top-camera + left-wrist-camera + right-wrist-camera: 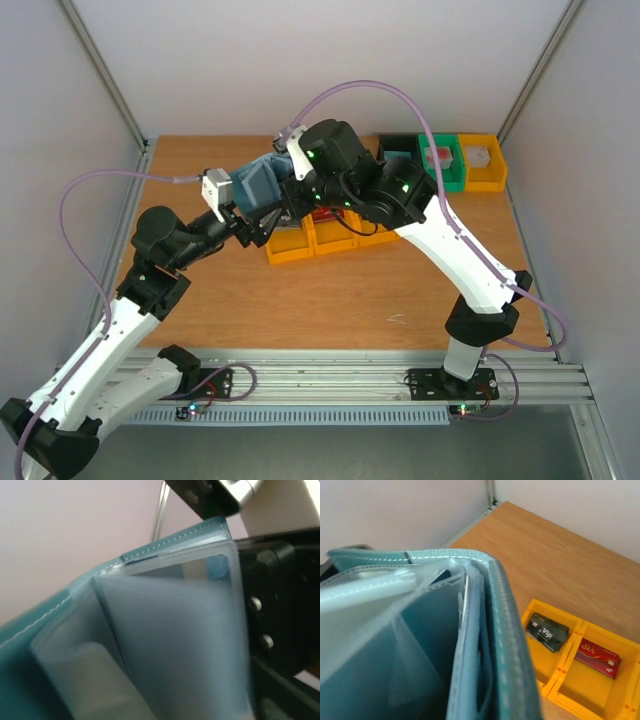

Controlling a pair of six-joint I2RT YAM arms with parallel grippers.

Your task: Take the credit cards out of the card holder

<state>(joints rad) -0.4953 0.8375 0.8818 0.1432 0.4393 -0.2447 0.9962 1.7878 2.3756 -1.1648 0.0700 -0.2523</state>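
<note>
Your right gripper [287, 198] clamped on the raised card holder [262, 181], your left gripper [249, 224] just left of it, wide open, grey card [547, 631] and red card [598, 658] in yellow bins [566, 662].

Open across the near table [340, 305], from the arm bases up to the yellow bins [290, 250]. Bare wood too at the far left. Crowded above the bins: wallet [262, 183] aloft, with left gripper [246, 218] and right gripper [297, 196] close beside it. Far right taken by a yellow bin [443, 170]. On two yellow bin floors, a dark card [548, 631] and a red card [598, 658].
</note>
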